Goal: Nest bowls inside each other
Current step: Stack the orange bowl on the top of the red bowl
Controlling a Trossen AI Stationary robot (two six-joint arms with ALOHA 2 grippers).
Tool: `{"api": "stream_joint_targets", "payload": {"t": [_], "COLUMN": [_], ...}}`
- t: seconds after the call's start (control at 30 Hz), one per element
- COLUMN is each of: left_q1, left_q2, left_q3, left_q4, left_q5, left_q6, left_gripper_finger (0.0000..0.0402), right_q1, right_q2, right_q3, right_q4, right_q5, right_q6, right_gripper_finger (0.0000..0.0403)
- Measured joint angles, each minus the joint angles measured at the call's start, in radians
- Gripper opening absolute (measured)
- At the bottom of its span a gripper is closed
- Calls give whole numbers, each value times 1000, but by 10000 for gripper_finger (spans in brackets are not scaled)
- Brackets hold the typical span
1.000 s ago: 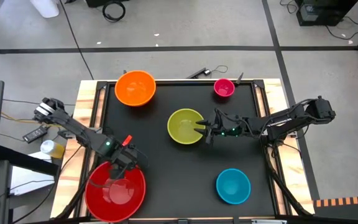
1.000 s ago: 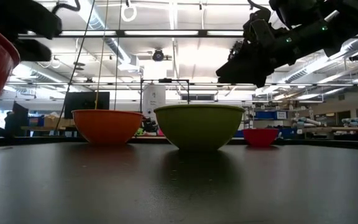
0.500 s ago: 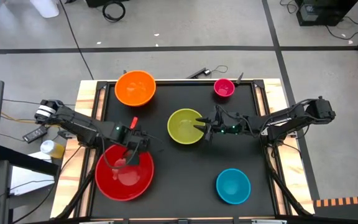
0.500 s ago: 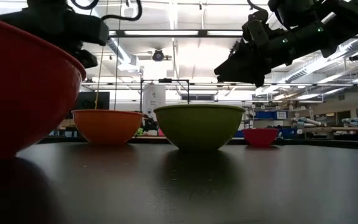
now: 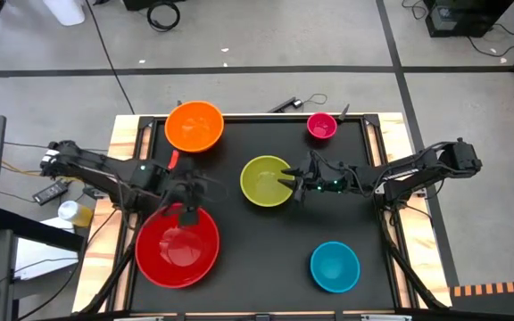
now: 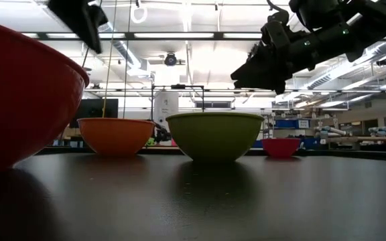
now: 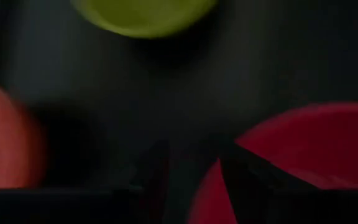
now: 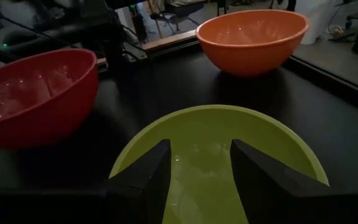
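Five bowls stand upright on the black table top. The red bowl (image 5: 177, 251) is near left, the orange bowl (image 5: 194, 126) far left, the yellow-green bowl (image 5: 264, 181) in the middle, the small magenta bowl (image 5: 321, 126) far right and the blue bowl (image 5: 335, 266) near right. My left gripper (image 7: 194, 168) hangs open above the red bowl's far rim (image 6: 79, 67), clear of it. My right gripper (image 8: 197, 168) is open and hovers over the yellow-green bowl's right rim (image 8: 291, 140). Seen from table height, my right gripper (image 6: 250, 70) stays above that bowl.
Pale wooden borders (image 5: 123, 156) frame the black top on the left and right. A dark tool with a cable (image 5: 286, 104) lies just past the far edge. Bare black surface (image 5: 257, 259) lies between the red and blue bowls.
My left gripper carried the red bowl, tipped up at first, from the near left corner a little toward the table's right and far side and set it flat. It then came off the bowl's rim and rose toward the far edge. My right arm kept still.
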Motion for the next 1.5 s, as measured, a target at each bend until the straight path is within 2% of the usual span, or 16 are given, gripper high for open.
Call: {"api": "stream_joint_targets", "payload": {"t": [0.1,0.3,0.53,0.7,0.87,1.17,1.33,1.5], "left_q1": [45,243,498,639,724,775,802,798], "left_q2": [1,9,8,8,8,8,8,8], "left_q3": [-15,-150,-287,-315,-358,-444,-502,-511], "left_q4": [-22,83,271,340,426,496,593,605], "left_q5": [-115,-165,-167,-148,-38,-23,-19,-32], "left_q6": [33,163,357,445,512,602,667,696], "left_gripper_finger": [146,187,248,254,237,188,130,47], "right_q1": [0,0,0,-1,-1,-1,-1,-1], "right_q2": [0,17,53,72,71,71,71,71], "right_q3": [0,0,0,0,0,0,0,0], "right_q4": [3,-5,-15,-26,-34,-21,-20,-20], "right_q5": [7,24,24,24,24,24,24,23], "right_q6": [17,20,19,17,10,-13,-16,-16], "right_gripper_finger": [172,172,172,172,172,172,171,171]}}
